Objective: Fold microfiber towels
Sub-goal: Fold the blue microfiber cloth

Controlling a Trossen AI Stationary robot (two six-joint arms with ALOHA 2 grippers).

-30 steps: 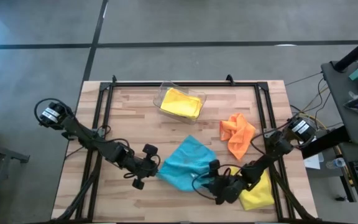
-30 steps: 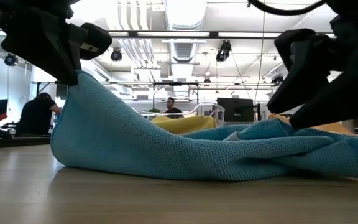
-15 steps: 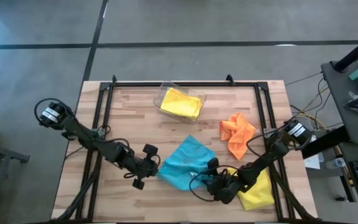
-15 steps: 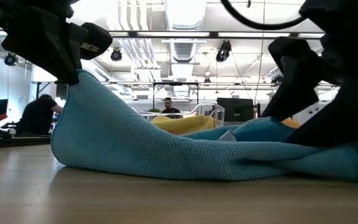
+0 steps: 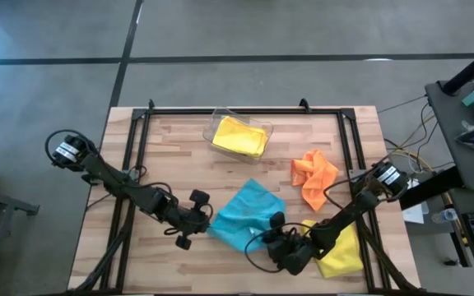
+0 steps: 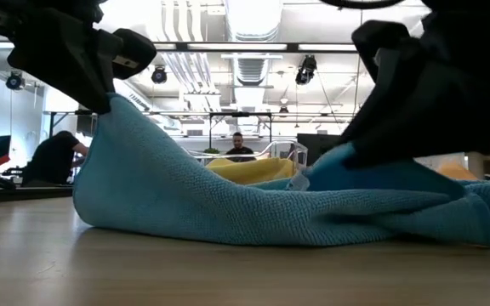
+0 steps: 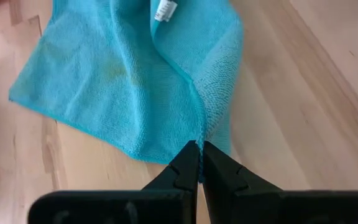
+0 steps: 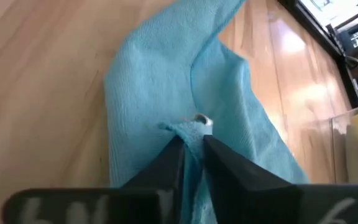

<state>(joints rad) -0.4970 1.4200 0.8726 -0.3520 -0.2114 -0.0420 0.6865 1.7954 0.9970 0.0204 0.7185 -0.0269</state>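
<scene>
A light blue towel (image 5: 249, 215) lies crumpled at the table's middle near side. My left gripper (image 5: 206, 226) is shut on its left corner, which is raised off the wood (image 6: 113, 106). My right gripper (image 5: 266, 238) is shut on the towel's near right part, beside a white tag (image 8: 202, 120). An orange towel (image 5: 313, 177) lies crumpled to the right. One yellow towel (image 5: 241, 136) sits in the clear bin. Another yellow towel (image 5: 341, 253) lies under my right arm. My left gripper pinches the blue towel's left corner (image 7: 197, 138) between its two fingertips, slanting down from the table's left. The corner is lifted, and the cloth slopes from it down to the table, where the rest lies. My right gripper pinches a bunched fold of the towel's near right part (image 8: 182, 129) between its fingers, slanting down from the right. That bunch (image 6: 330, 161) stands a little above the table; the cloth around it rests on the wood.
The clear plastic bin (image 5: 220, 122) stands at the far middle. A black frame (image 5: 220, 109) runs along the table's far edge and down both sides. Bare wood (image 5: 171, 156) shows at the far left and along the near edge.
My right gripper has gone toward the table's left, onto the blue towel's right part, and taken hold of it. That part now stands up in a bunch at the fingers. The left corner has stayed raised.
</scene>
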